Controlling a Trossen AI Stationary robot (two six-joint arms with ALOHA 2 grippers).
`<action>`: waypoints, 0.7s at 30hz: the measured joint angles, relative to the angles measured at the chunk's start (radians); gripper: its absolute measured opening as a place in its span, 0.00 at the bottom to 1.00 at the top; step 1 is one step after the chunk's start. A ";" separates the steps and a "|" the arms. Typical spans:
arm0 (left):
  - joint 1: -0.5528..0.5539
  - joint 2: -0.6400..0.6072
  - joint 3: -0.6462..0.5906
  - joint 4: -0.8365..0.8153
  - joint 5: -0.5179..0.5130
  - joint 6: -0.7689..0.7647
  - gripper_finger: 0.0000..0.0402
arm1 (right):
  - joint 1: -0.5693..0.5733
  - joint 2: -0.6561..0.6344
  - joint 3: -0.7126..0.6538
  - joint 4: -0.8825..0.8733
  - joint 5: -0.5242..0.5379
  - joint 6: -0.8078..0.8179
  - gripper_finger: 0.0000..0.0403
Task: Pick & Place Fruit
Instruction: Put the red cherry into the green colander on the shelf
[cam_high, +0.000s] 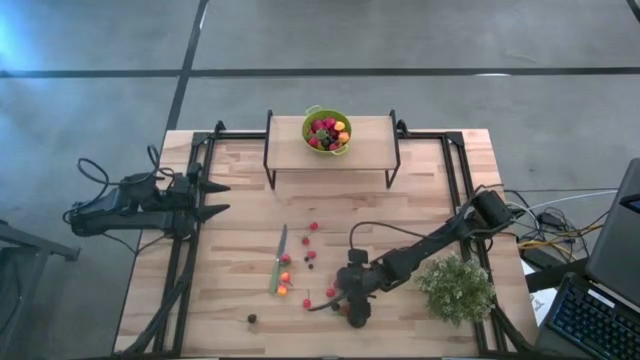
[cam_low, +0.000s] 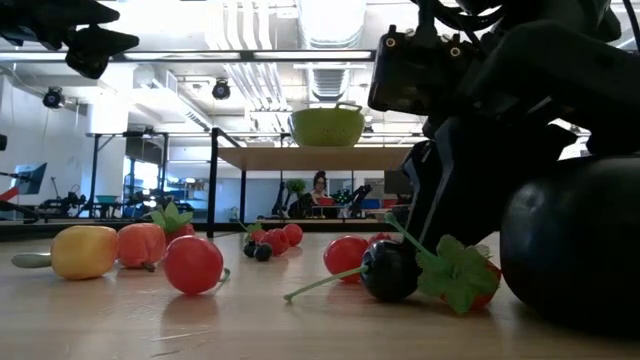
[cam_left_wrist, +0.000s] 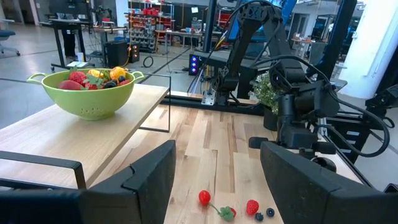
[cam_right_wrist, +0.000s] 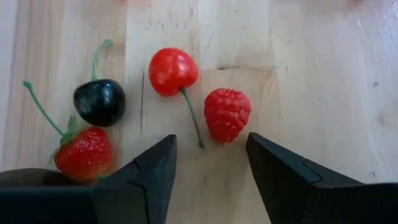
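Small fruit lie scattered on the wooden table (cam_high: 420, 180). In the right wrist view a red raspberry (cam_right_wrist: 227, 114), a red cherry (cam_right_wrist: 173, 70), a black cherry (cam_right_wrist: 99, 101) and a strawberry (cam_right_wrist: 84, 152) rest on the wood. My right gripper (cam_right_wrist: 211, 162) is open and points down just above them (cam_high: 338, 292); the raspberry lies just ahead of the gap between its fingers. A bigger dark round fruit (cam_low: 580, 250) lies beside it. More fruit fill the green bowl (cam_high: 327, 130) on the raised shelf (cam_high: 370, 140). My left gripper (cam_high: 222, 198) is open and empty at the table's left.
A green-handled knife (cam_high: 279, 260) lies left of the scattered fruit, with more berries (cam_high: 310, 240) around it. A bushy pale-green plant (cam_high: 457, 288) stands at the right, close to my right arm. The shelf's black frame (cam_high: 268, 150) stands at the far side.
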 joint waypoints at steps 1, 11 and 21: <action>0.000 0.000 0.000 0.000 0.000 0.000 0.60 | 0.000 0.000 0.000 -0.003 0.001 0.000 0.47; 0.000 0.000 0.000 0.000 0.000 0.000 0.60 | 0.000 0.002 0.010 -0.013 0.001 0.016 0.33; 0.000 0.000 0.000 0.000 0.000 0.000 0.60 | -0.001 0.008 0.019 0.046 -0.010 0.011 0.17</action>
